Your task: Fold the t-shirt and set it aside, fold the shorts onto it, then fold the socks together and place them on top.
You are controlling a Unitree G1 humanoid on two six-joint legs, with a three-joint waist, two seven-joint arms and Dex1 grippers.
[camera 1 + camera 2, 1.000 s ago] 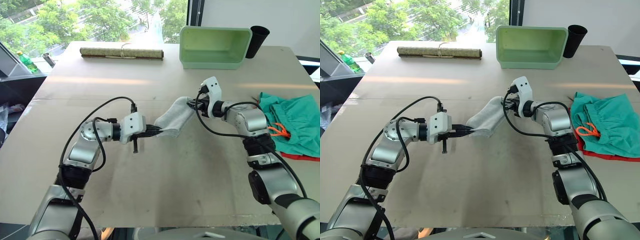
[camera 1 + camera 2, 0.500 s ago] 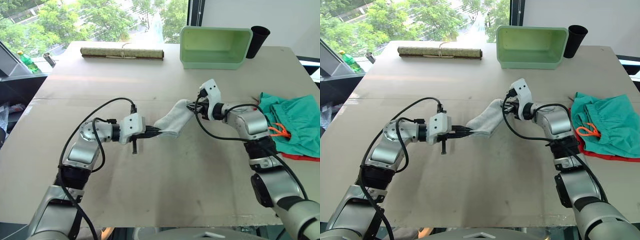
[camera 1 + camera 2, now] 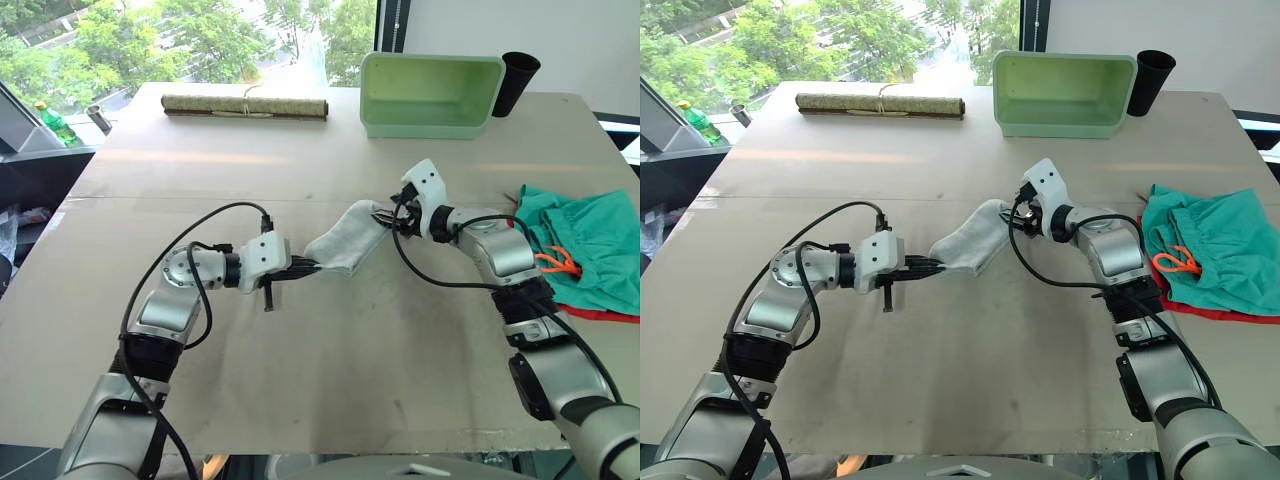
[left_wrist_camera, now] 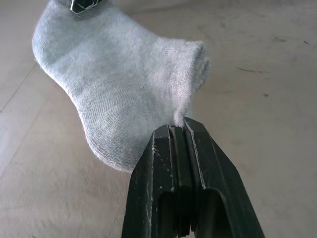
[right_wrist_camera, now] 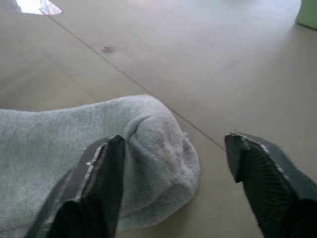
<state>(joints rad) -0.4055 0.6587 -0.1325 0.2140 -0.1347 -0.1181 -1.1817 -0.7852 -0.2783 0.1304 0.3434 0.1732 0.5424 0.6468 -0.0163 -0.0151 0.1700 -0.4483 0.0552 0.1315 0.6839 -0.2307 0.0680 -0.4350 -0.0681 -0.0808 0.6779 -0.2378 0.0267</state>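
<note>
From the head camera, the socks [image 3: 345, 247] lie mid-table; the shorts [image 3: 585, 240] sit at 3 o'clock. In its wrist view the left gripper [image 4: 179, 130] pinches the socks' edge. The right gripper [image 5: 173, 148] stands spread, seemingly barely touching.

A wide beige table [image 3: 330, 340] takes most of the scene, with a thin seam line running across it. At its far edge lie a rolled mat [image 3: 245, 105], a pale green tub [image 3: 430, 95] and a black cup [image 3: 515, 80]. Behind, a big window [image 3: 190, 40] shows green trees in daylight, next to a white wall [image 3: 520, 30].
</note>
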